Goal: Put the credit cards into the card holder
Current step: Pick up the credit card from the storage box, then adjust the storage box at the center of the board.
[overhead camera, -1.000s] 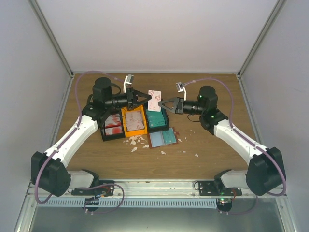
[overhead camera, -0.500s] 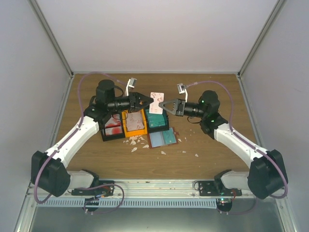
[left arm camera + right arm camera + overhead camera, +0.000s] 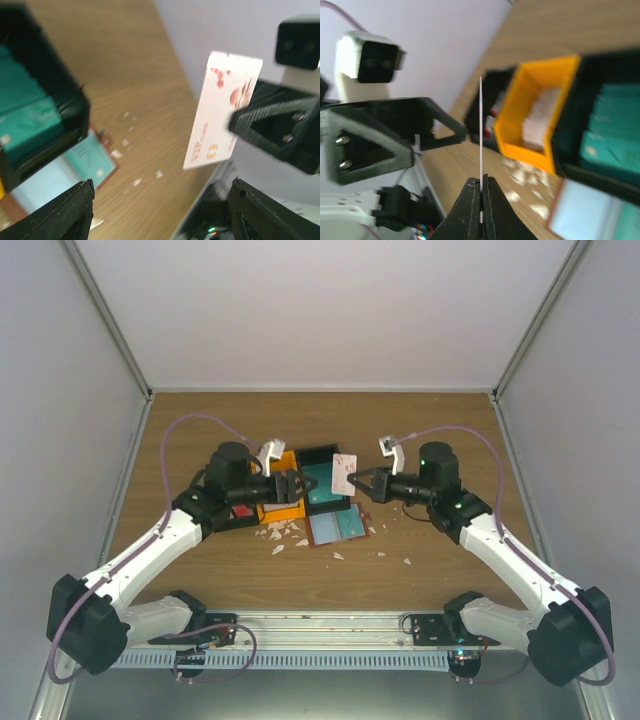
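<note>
One pale card (image 3: 344, 473) is pinched upright in the right gripper (image 3: 358, 483), aloft. Left gripper (image 3: 298, 486) wide, empty, just left of it. Holder (image 3: 335, 525) lies open below, toward the bases; right arm looks nearer.

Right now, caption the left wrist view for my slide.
Right gripper holds a pale card above the table, black bin and open wallet alongside.

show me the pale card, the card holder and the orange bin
pale card (image 3: 218, 107), left wrist view, middle of its printed face
card holder (image 3: 320, 530), top external view, its pale inner pocket
orange bin (image 3: 526, 153), right wrist view, its near wall
</note>
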Robot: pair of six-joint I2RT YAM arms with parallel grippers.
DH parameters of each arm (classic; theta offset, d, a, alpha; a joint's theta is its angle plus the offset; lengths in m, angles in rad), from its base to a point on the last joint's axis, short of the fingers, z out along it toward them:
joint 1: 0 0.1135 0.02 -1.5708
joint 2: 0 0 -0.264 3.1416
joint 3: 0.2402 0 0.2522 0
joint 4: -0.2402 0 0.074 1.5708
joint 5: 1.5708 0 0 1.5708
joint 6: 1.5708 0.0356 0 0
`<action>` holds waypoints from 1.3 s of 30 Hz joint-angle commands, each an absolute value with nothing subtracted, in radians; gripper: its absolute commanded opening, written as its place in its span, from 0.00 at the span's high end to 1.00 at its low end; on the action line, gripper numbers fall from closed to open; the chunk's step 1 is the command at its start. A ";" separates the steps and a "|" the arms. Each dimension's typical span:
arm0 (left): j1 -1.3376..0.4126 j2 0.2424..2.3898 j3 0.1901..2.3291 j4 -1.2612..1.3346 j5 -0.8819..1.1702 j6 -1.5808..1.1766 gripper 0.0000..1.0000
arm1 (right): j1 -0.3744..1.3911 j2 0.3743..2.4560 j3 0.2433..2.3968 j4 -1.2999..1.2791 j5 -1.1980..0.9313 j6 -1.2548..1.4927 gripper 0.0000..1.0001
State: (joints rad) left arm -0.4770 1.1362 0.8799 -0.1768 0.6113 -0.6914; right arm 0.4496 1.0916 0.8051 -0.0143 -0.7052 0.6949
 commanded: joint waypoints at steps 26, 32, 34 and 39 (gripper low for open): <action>-0.734 1.592 0.875 -0.393 -0.347 -0.610 0.28 | 0.446 1.117 0.677 -0.372 -0.460 0.509 0.99; -0.711 1.651 0.945 -0.359 -0.358 -0.567 0.28 | 0.446 1.171 0.651 -0.315 -0.512 0.496 0.99; -0.702 1.669 0.965 -0.344 -0.343 -0.551 0.28 | 0.446 1.201 0.647 -0.292 -0.534 0.493 0.99; -0.679 1.694 0.989 -0.288 -0.266 -0.525 0.27 | 0.443 1.291 0.651 -0.220 -0.610 0.483 1.00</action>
State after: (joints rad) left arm -0.7025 1.6749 0.9535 -0.3973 -0.2855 -0.5598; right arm 0.4484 1.2385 0.6563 -0.3111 -0.5354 0.5045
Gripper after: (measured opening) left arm 0.725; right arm 0.009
